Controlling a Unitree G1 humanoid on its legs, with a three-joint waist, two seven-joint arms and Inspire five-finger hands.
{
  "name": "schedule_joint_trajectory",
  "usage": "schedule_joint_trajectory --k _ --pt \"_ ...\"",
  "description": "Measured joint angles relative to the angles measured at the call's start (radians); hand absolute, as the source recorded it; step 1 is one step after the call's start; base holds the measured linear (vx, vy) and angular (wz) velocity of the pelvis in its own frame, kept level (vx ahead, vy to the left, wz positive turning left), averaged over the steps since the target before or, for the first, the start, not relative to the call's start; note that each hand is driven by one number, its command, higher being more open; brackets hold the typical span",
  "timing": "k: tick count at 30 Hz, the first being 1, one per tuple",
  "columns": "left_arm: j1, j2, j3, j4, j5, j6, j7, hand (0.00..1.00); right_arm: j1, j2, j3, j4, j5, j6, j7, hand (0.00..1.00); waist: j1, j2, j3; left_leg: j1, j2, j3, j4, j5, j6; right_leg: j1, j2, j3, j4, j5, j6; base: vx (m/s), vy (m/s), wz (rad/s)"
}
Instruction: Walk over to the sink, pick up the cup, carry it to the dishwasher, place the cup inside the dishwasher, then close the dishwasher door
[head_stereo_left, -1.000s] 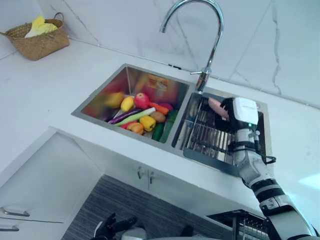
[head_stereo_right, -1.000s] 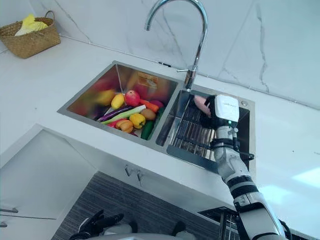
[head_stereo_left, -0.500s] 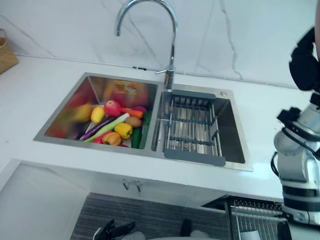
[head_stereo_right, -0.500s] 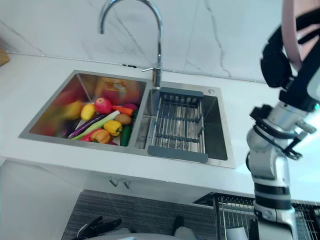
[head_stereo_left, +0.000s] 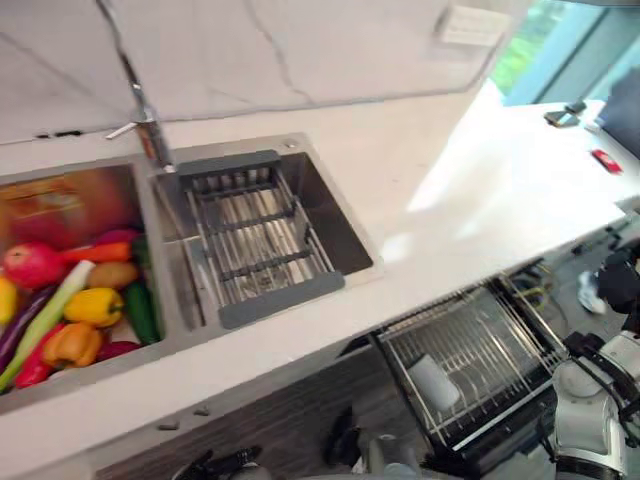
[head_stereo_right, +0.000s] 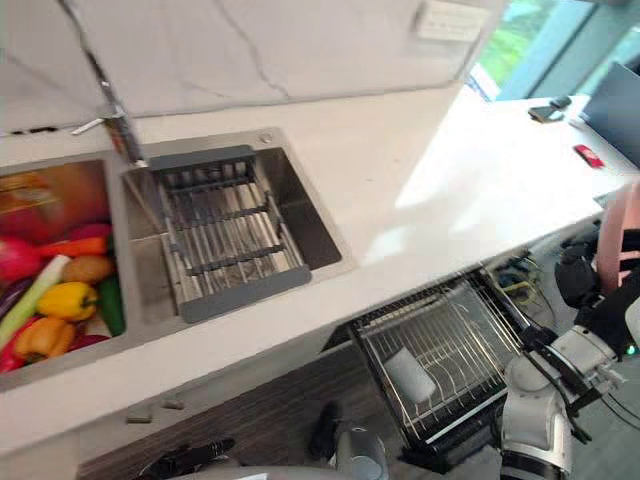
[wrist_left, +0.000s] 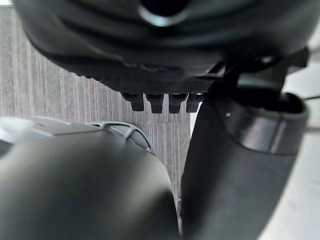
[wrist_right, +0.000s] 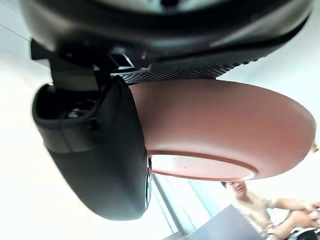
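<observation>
Grips pink cup (wrist_right: 220, 130) in right hand (wrist_right: 95, 150) at right edge of frame.
Clamps it between thumb and palm, beside the open dishwasher rack (head_stereo_right: 470, 330) at lower right, well apart from the sink (head_stereo_right: 310, 215) at upper left; hangs left hand (head_stereo_right: 185, 460) at bottom edge, fingers loose, holding nothing.

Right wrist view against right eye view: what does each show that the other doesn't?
Right wrist view: the thumb of the right hand curled round the pink cup, and a person beyond. Right eye view: the open dishwasher rack with a white cup in it, the sink, its drain rack. Both: the right hand holding the pink cup.
</observation>
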Motion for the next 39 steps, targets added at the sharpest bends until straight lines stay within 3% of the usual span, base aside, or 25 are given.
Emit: schedule_joint_trajectory --k 1,2,4,8,13,17,22,26,28,31,34,35,39 --pt "0.0 -0.005 0.003 0.001 -0.015 -0.004 0.006 1.0 0.002 0.0 0.014 0.006 0.0 -0.008 0.003 0.0 0.002 0.003 -0.003 -0.009 0.011 0.004 0.023 -0.001 0.0 0.018 0.026 0.0 -0.053 0.01 0.013 0.06 -0.155 -0.76" --pt "0.0 -0.016 0.005 0.003 -0.027 -0.008 0.01 1.0 0.001 0.003 0.05 0.028 -0.003 -0.021 0.011 0.0 0.009 0.025 -0.004 -0.013 0.042 0.004 0.054 -0.001 0.0 0.068 0.088 0.018 -0.185 0.075 0.011 0.03 -0.123 -0.61" --pt "0.001 -0.023 0.005 0.001 -0.028 -0.012 0.01 1.0 0.016 0.038 0.085 0.047 -0.005 -0.035 0.033 0.0 0.024 0.034 -0.006 -0.002 0.07 0.0 0.067 0.0 0.001 0.127 0.149 0.043 -0.323 0.138 0.003 0.01 -0.143 -0.61" --pt "0.001 -0.03 -0.001 0.003 -0.031 -0.021 0.016 1.0 0.064 0.084 0.092 0.048 -0.004 -0.036 0.062 0.0 0.014 0.049 0.0 0.008 0.058 -0.013 0.019 0.015 -0.02 0.146 0.177 0.046 -0.405 0.175 -0.004 0.0 -0.051 -0.1" --pt "0.005 -0.049 -0.008 0.007 -0.073 -0.02 0.028 1.0 0.076 0.084 0.116 0.077 -0.005 -0.027 0.103 0.0 0.011 0.082 0.025 0.026 0.025 -0.053 0.01 0.056 -0.014 0.195 0.158 0.037 -0.452 0.199 0.002 -0.03 0.029 0.09" --pt "0.008 -0.07 -0.034 -0.01 -0.086 -0.032 0.028 1.0 0.07 0.084 0.184 0.133 -0.013 -0.015 0.134 0.0 0.018 0.127 0.058 0.018 0.014 -0.083 0.004 0.063 -0.013 0.203 0.15 0.019 -0.464 0.21 0.002 -0.06 0.087 0.16" --pt "0.004 -0.077 -0.039 -0.042 -0.096 -0.05 0.024 1.0 0.006 0.082 0.223 0.231 -0.013 0.015 0.169 0.0 0.024 0.144 0.107 -0.025 0.01 -0.12 0.013 0.064 -0.014 0.18 0.142 -0.009 -0.464 0.222 -0.005 -0.08 0.107 0.18" --pt "-0.032 -0.08 -0.055 -0.051 -0.108 -0.052 0.015 1.0 -0.095 0.015 0.225 0.315 -0.009 0.051 0.176 0.0 0.026 0.178 0.169 -0.081 -0.007 -0.15 0.004 0.065 -0.013 0.119 0.121 -0.027 -0.436 0.233 -0.01 -0.11 0.155 0.14" --pt "-0.055 -0.073 -0.082 -0.052 -0.132 -0.052 0.009 1.0 -0.145 -0.028 0.227 0.353 -0.003 0.069 0.176 0.0 0.025 0.193 0.201 -0.103 -0.028 -0.162 -0.026 0.08 0.003 0.079 0.1 -0.037 -0.409 0.235 -0.012 -0.12 0.145 0.2" --pt "-0.083 -0.068 -0.086 -0.053 -0.183 -0.053 -0.042 1.0 -0.243 -0.094 0.245 0.434 0.006 0.107 0.176 0.0 0.026 0.201 0.266 -0.135 -0.068 -0.178 -0.074 0.124 0.02 0.021 0.06 -0.047 -0.371 0.241 -0.018 -0.1 0.08 0.19" --pt "-0.091 -0.066 -0.097 -0.055 -0.185 -0.062 -0.063 1.0 -0.297 -0.132 0.266 0.488 0.022 0.128 0.176 0.0 0.026 0.21 0.28 -0.164 -0.085 -0.192 -0.099 0.146 0.028 -0.014 0.044 -0.059 -0.361 0.247 -0.023 -0.09 0.044 0.2" --pt "-0.095 -0.06 -0.118 -0.06 -0.191 -0.066 -0.063 1.0 -0.333 -0.163 0.29 0.531 0.025 0.139 0.177 1.0 0.028 0.216 0.285 -0.178 -0.093 -0.202 -0.108 0.156 0.031 -0.027 0.038 -0.063 -0.361 0.253 -0.026 -0.09 0.044 0.16" --pt "-0.113 -0.051 -0.171 -0.073 -0.225 -0.068 -0.069 1.0 -0.459 -0.269 0.358 0.689 0.044 0.174 0.18 1.0 0.048 0.24 0.301 -0.217 -0.11 -0.221 -0.126 0.168 0.034 -0.078 0.028 -0.059 -0.354 0.268 -0.038 -0.07 0.038 0.02"
